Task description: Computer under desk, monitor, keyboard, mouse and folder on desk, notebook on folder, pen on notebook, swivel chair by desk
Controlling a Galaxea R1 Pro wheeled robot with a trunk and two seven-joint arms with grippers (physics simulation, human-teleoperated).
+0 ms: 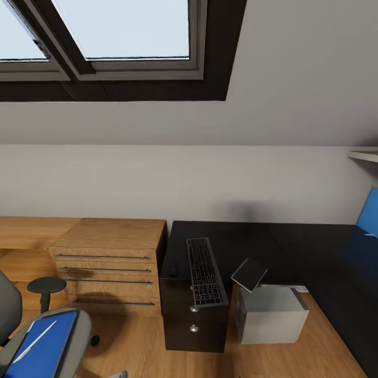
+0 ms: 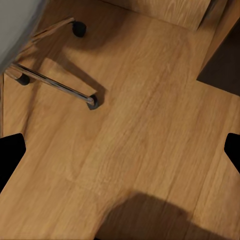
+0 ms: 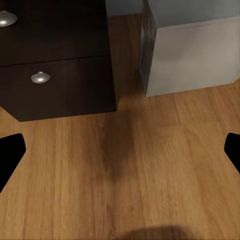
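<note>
Two end effectors, left (image 2: 120,150) and right (image 3: 120,150), hang spread and empty over floor. Keyboard (image 1: 204,271) and mouse (image 1: 173,271) lie on counter (image 1: 315,252); folder (image 1: 42,346) awaits on swivel chair (image 1: 10,310); computer (image 1: 273,314) sits below.

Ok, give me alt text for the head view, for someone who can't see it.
The keyboard and mouse lie on the black desk, the computer beneath. The blue folder rests on the swivel chair.

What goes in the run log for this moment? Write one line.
keyboard on desk | mouse beside it | folder on swivel chair | computer on floor | both grippers open, empty
</note>
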